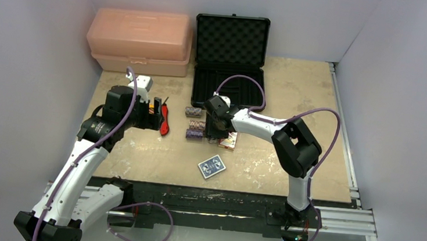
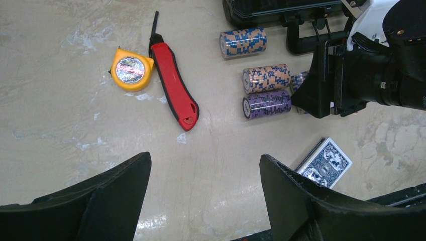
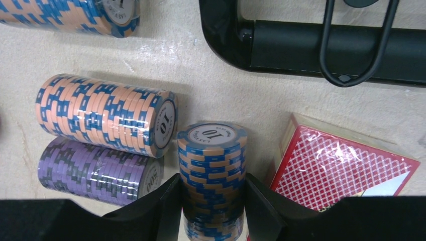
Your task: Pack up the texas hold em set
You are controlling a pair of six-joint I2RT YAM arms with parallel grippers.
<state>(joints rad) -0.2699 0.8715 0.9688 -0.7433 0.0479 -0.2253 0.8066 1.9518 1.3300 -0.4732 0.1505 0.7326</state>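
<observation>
The right gripper (image 3: pixel 212 198) has its jaws closed on an orange-blue chip stack (image 3: pixel 212 150), lying on its side just in front of the briefcase (image 1: pixel 230 40). Hazard: the jaws cover only part of the stack, so it may tilt or slip in transfer and strike the red deck (image 3: pixel 341 165) beside it. The left gripper (image 2: pixel 206 191) hangs with its jaws open and empty. The briefcase stands open, with no chips or decks visible inside. The pink toolbox (image 1: pixel 139 41) is shut.

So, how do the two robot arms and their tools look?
The left arm and right arm have white links and black joints. A thin purple cable loops along each. The left tool and right tool each have two black wedge-shaped fingers.
</observation>
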